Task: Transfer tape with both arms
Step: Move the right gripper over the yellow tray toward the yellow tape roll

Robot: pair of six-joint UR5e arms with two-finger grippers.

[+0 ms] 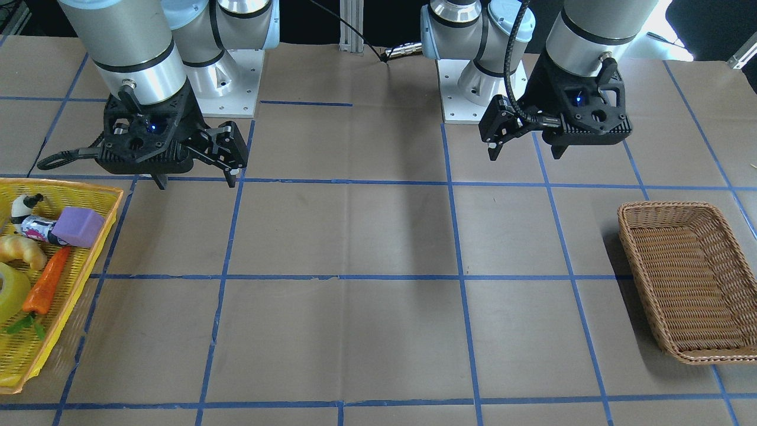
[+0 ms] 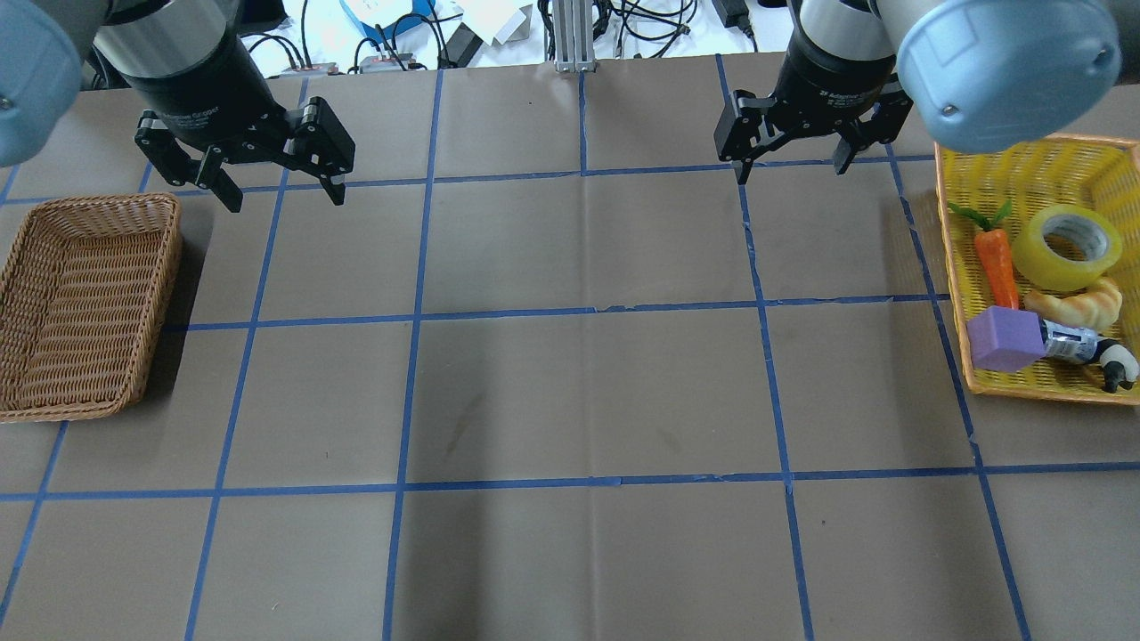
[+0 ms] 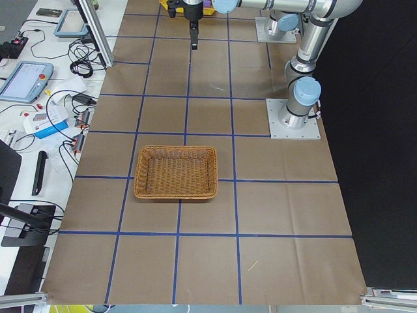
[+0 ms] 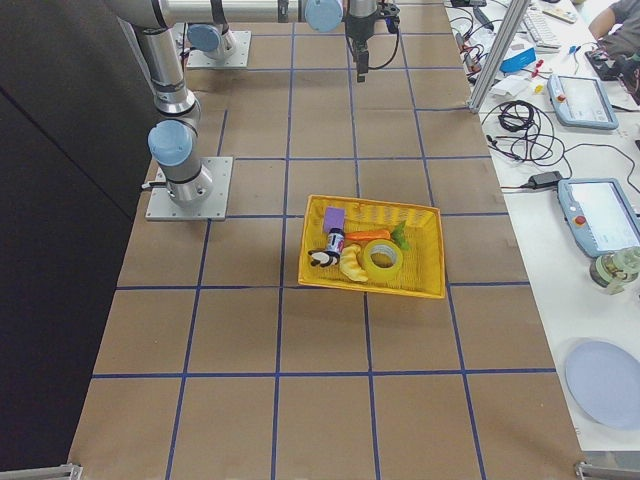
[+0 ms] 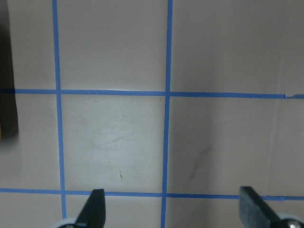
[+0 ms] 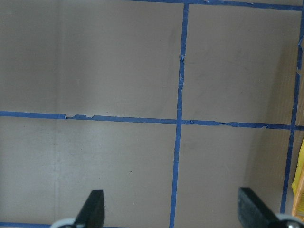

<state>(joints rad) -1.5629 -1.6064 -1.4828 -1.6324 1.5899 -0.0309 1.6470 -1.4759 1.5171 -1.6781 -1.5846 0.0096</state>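
The tape [image 2: 1066, 247], a translucent yellow roll with a white core, lies in a yellow mesh basket [image 2: 951, 258] at the table's right end. It also shows in the front view [image 1: 9, 293] and the right side view [image 4: 383, 259]. My right gripper [image 2: 791, 174] hangs open and empty above the table, a little away from that basket on its inner side; it also shows in the front view [image 1: 196, 182] and its wrist view [image 6: 173, 209]. My left gripper [image 2: 285, 198] hangs open and empty near the brown wicker basket [image 2: 172, 223]; it also shows in the front view [image 1: 525, 155] and its wrist view [image 5: 173, 209].
In the yellow basket with the tape lie a toy carrot [image 2: 997, 263], a purple block [image 2: 1005, 338], a croissant [image 2: 1078, 304] and a small panda figure [image 2: 1113, 367]. The wicker basket [image 1: 626, 219] holds nothing. Brown paper with blue tape grid lines covers the table.
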